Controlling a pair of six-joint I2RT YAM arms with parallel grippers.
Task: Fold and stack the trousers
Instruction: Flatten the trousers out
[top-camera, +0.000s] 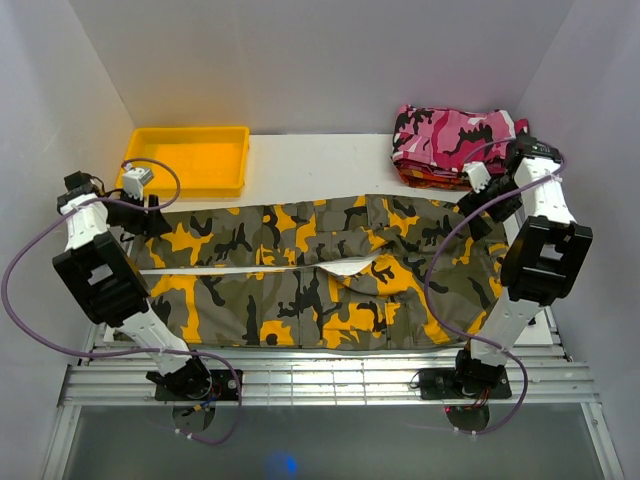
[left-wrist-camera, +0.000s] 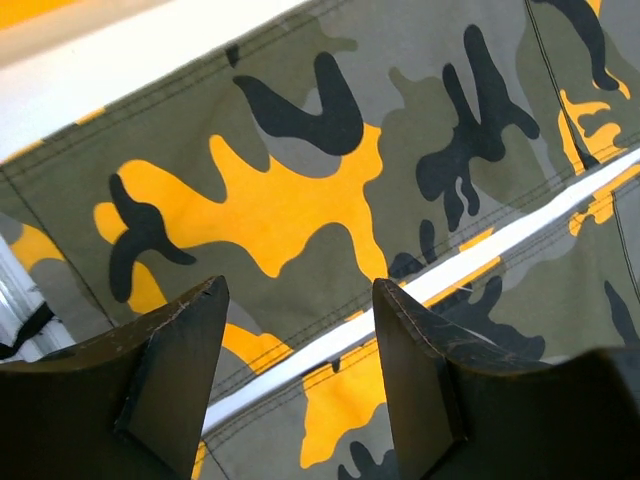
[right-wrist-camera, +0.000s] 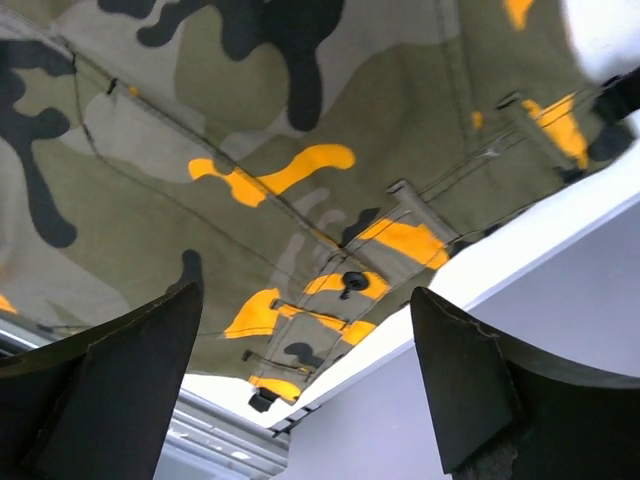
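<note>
while the trousers (top-camera: 320, 270) lie spread flat across the white counter (top-camera: 320, 165), legs toward the left and waistband toward the right, the left hand (left-wrist-camera: 298, 290) hangs over the leg ends with its fingers spread, gripping nothing. the right hand (right-wrist-camera: 305, 295) is spread wide above the waistband, likewise empty. a yellow tray (top-camera: 190, 131) and a folded pink camouflage garment (top-camera: 455, 135) sit along the far side.

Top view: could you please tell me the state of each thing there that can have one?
trousers, unfolded, spread flat, legs side by side with a gap between them.
yellow tray, holds nothing.
pink camouflage garment, folded, lying on an orange-red garment.
left gripper, open, holding nothing, above a trouser leg.
right gripper, open, holding nothing, above the waistband end.
</note>
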